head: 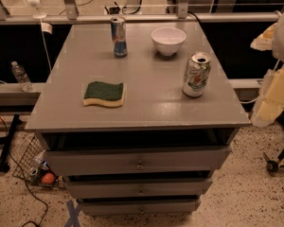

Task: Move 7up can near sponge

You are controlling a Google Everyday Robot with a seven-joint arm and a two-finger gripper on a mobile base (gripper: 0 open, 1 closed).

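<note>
Arm [279,93] looms right of the 7up can [196,74], claw in view.

The flat grey top [151,86] of a drawer cabinet carries four things, all apart from one another: the sponge [104,93] lying front left, the 7up can [197,74] upright front right, a white bowl [168,40] behind that can, and a slim blue-and-silver can [119,37] upright at the back left. The gripper [270,96] hangs beyond the top's right edge.
</note>
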